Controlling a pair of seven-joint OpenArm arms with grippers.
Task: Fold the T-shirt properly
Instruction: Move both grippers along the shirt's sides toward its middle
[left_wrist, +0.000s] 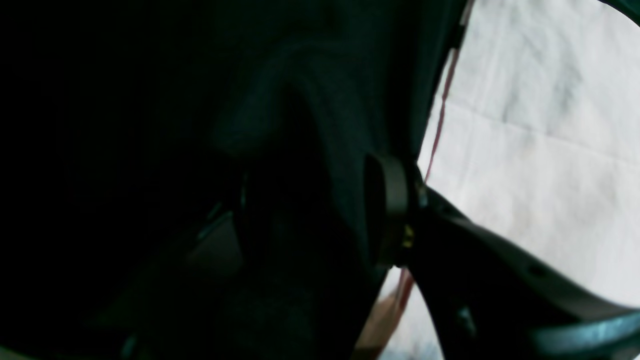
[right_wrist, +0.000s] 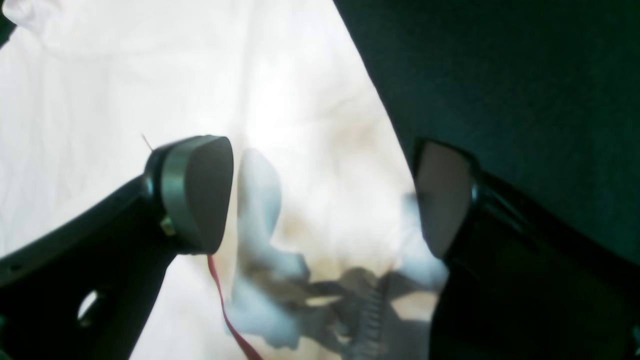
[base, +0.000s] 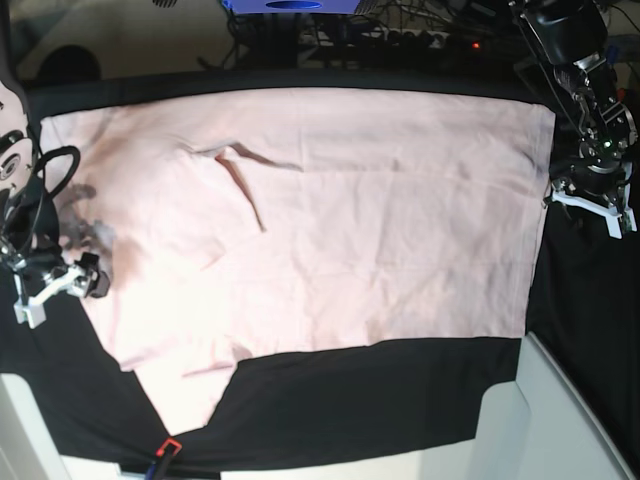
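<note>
A pale pink short-sleeved cotton T-shirt (base: 330, 220) lies spread flat across the middle of the surface, on a black table cloth (base: 370, 400) that shows past it along the near edge and at both sides. One sleeve (base: 185, 385) reaches toward the near left corner in the base view. The right gripper (base: 60, 285) sits at the shirt's left edge in that view, its jaws apart over the cloth-and-shirt border. The left gripper (base: 590, 205) stands at the shirt's right edge, over the cloth just beside the hem. Behind the surface, a tangle of dark cables (base: 400, 35) runs along the far side.
</note>
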